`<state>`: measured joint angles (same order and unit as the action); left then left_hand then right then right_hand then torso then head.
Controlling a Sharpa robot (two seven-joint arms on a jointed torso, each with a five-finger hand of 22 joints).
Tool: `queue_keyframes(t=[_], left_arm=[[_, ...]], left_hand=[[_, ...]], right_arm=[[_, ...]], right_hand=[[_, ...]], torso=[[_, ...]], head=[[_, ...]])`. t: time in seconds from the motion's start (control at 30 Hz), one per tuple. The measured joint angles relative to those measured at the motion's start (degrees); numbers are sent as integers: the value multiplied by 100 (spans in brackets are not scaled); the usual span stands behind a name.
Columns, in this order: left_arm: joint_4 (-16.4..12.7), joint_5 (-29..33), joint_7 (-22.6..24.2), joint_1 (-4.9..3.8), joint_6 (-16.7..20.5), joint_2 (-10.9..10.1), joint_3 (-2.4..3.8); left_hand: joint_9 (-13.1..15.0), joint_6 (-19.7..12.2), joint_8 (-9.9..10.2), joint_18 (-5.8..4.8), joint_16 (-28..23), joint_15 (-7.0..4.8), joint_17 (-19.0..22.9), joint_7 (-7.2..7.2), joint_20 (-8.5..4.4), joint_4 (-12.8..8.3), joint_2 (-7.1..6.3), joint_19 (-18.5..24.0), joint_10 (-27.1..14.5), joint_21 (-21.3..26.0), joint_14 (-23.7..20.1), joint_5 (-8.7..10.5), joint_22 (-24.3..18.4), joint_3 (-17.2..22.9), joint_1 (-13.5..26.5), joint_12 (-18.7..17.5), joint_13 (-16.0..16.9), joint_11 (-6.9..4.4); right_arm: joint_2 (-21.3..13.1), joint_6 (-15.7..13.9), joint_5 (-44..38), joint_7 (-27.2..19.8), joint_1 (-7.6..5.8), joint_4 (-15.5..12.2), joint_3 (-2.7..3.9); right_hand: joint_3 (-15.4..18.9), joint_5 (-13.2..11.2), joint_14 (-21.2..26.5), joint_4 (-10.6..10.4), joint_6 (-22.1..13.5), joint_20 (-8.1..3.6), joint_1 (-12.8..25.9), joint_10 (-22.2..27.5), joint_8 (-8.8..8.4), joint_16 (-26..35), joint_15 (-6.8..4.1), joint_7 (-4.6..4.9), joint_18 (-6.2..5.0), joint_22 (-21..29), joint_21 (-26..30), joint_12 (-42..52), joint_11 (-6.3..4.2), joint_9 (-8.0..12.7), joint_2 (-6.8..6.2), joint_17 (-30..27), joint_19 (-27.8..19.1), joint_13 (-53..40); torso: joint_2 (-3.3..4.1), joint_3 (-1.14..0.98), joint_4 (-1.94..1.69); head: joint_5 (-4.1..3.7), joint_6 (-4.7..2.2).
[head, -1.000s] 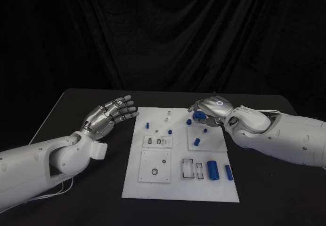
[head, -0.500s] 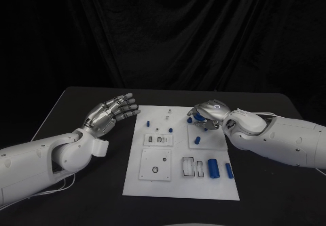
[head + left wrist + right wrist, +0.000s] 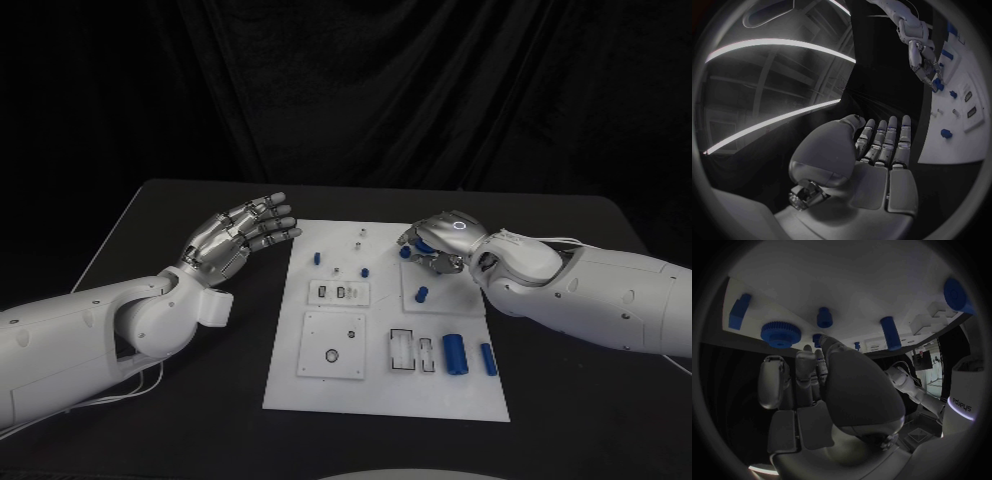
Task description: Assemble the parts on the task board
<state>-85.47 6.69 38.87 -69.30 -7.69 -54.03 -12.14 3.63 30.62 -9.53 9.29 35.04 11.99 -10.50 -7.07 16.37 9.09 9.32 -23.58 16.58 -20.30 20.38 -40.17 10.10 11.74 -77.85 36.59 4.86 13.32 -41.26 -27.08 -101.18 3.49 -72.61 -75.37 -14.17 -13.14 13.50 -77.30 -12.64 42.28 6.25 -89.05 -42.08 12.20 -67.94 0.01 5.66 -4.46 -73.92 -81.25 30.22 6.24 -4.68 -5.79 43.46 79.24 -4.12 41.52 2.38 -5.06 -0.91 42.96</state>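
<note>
— While the right hand (image 3: 440, 240) is bent down over the far right part of the task board (image 3: 387, 400), why is the left hand (image 3: 238, 240) kept away from it?

— It is held above the black table (image 3: 173, 210), just beside the board's left edge, with the palm turned to the board. Its fingers (image 3: 882, 137) are stretched out and a little apart, and nothing is gripped. It is probably kept there so that the plate is not covered and the other arm is not disturbed.

— Is something held by the right hand?

— This cannot be told for sure. The fingers are curled downward, and a blue gear (image 3: 780, 333) is seen just in front of the fingertips in the right wrist view. Whether it is already pinched or only approached is hidden by the hand itself.

— And where are the other parts found?

— A blue peg (image 3: 421, 295) is standing on the board near this hand, and two blue cylinders (image 3: 454, 354) are laid side by side at the near right, beside empty slots. It is judged that they are placed there to be taken one after another, so most of the assembly is not yet done.
</note>
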Motion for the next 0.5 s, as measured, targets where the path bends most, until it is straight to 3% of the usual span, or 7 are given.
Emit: queue_keyframes(t=[0.27,0.5], left_arm=[[10,0,0,0,-33,0,0],[19,0,-6,0,-58,10,0]], left_hand=[[0,0,0,0,0,0,1,0,0,-16,0,0,0,0,0,0,0,16,0,0,-1,0],[-1,0,0,0,0,0,1,0,0,-16,0,0,0,0,0,0,1,48,0,0,-1,0]], right_arm=[[119,71,-1,2,2,112,2],[200,128,-2,4,6,216,2]], right_hand=[[-19,0,0,15,46,0,25,-6,0,0,0,-34,-1,-12,-22,-24,7,-16,25,9,0,1],[-185,-45,-20,40,431,36,61,-236,0,-43,20,-25,-1,-89,-57,-112,2,-101,61,109,36,9]], torso=[[-4,0,4],[-8,-2,7]], head=[[-5,16],[-2,24]])
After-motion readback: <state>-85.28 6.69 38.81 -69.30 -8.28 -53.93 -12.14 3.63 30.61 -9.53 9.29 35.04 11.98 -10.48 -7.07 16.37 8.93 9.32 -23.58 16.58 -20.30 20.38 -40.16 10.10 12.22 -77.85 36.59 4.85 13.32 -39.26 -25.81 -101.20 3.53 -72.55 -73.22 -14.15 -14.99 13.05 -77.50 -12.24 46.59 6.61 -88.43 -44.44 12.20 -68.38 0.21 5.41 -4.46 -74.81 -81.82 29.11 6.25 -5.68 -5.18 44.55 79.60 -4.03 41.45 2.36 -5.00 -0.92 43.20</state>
